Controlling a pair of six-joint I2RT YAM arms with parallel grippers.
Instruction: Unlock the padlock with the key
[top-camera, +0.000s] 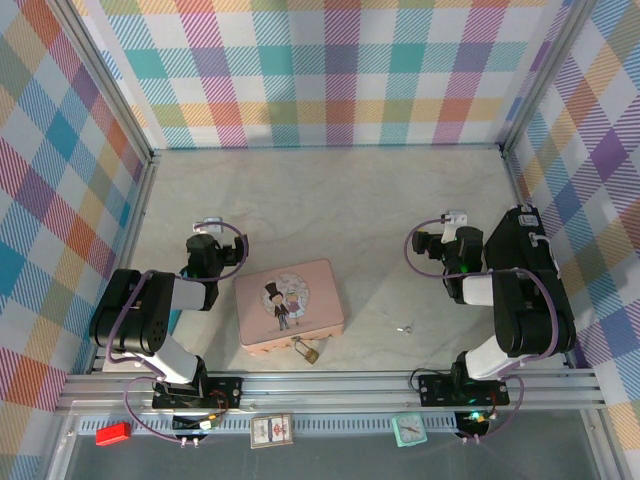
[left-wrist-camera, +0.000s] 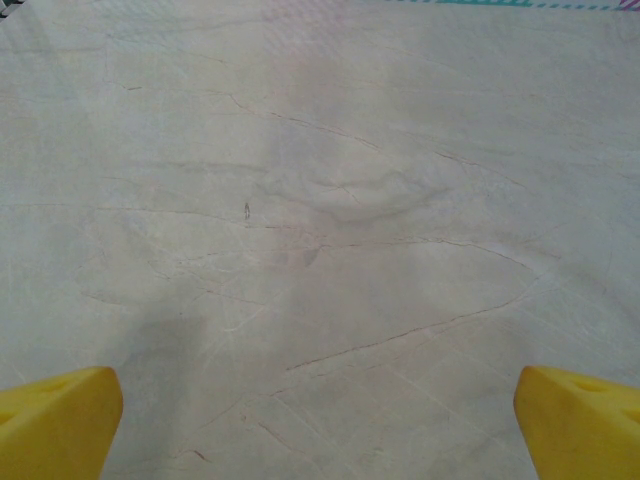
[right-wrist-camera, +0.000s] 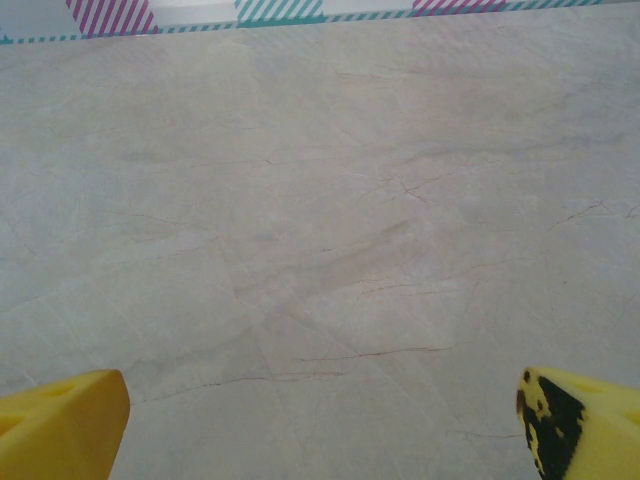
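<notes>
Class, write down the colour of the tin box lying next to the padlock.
Pink tin box, seen best in the top external view.

Pale marble-patterned table (top-camera: 340, 200) lying under soft even light, pastel plaid walls (top-camera: 330, 70) standing round it at 9, 12 and 3 o'clock, aluminium rail (top-camera: 330, 385) running across at 6 o'clock, faint veins showing in the surface.

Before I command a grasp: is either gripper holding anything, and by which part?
Nothing is held. The left gripper and the right gripper stand open over the table; the tiny silver-grey metal key and the small brass-gold padlock lie untouched.
</notes>
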